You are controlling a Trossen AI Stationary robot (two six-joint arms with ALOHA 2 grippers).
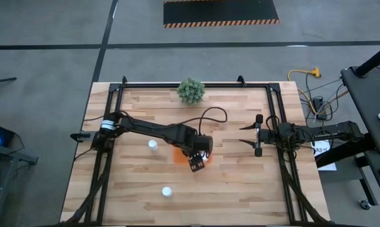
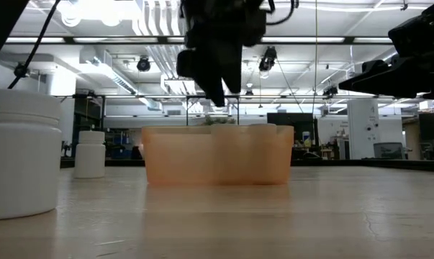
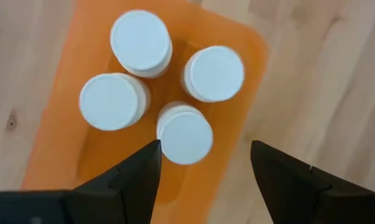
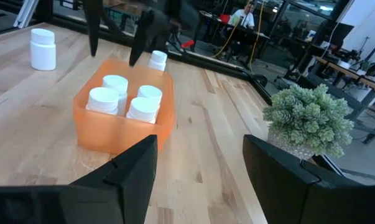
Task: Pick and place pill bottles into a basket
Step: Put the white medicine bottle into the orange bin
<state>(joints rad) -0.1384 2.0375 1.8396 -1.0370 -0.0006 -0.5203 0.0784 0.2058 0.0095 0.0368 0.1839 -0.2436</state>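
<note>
Item: shallow bright orange plastic tray (image 4: 122, 134), mid-table, holding four small white capped pill bottles (image 3: 185, 134) upright, close together; from above my left arm hides most of it. Two more bottles (image 1: 152, 145) stand on the wooden table (image 1: 240, 183), apart. My left gripper (image 3: 203, 174) hangs over the tray, fingers spread, empty. My right gripper (image 4: 196, 165) waits aside, spread, near a small green bushy plant (image 4: 308, 121)
</note>
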